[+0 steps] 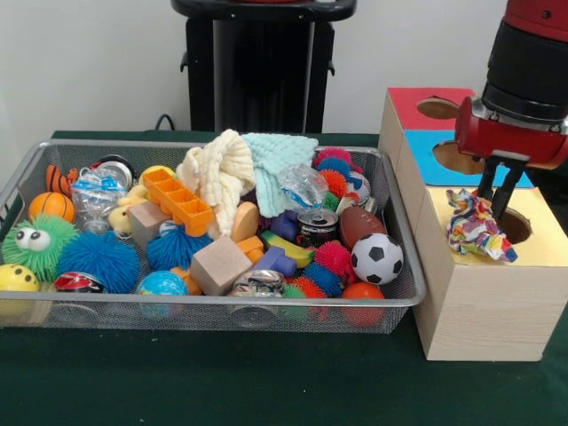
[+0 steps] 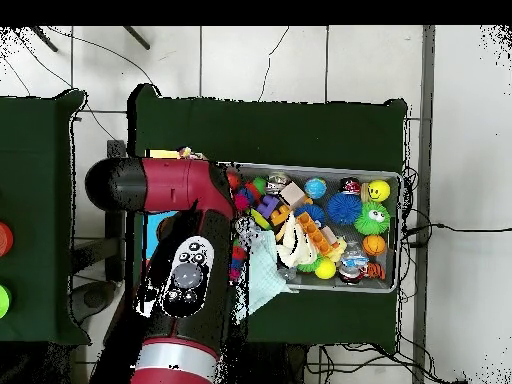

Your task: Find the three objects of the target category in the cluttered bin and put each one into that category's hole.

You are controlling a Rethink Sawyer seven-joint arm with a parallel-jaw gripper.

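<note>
Hovering above yellow hole (image 1: 515,226), fingers (image 1: 497,186) are seen closed, wrapper gripped. Crumpled colourful wrapper (image 1: 477,228) is held over yellow panel of wooden box (image 1: 484,311) beside hole, apparently not yet dropped in. Remaining targets presumably still to be dug from wire bin (image 1: 222,312).

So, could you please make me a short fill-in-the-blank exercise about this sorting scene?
1. The gripper hangs over the ____ section of the wooden box.
2. A crumpled multicoloured wrapper is held over the box beside the ____ in that section.
3. In the front view, the soccer ball lies in the wire bin at its end nearest the ____.
4. The orange tray rests beside a ____ knitted cloth.

Missing words: yellow; hole; box; cream
</note>
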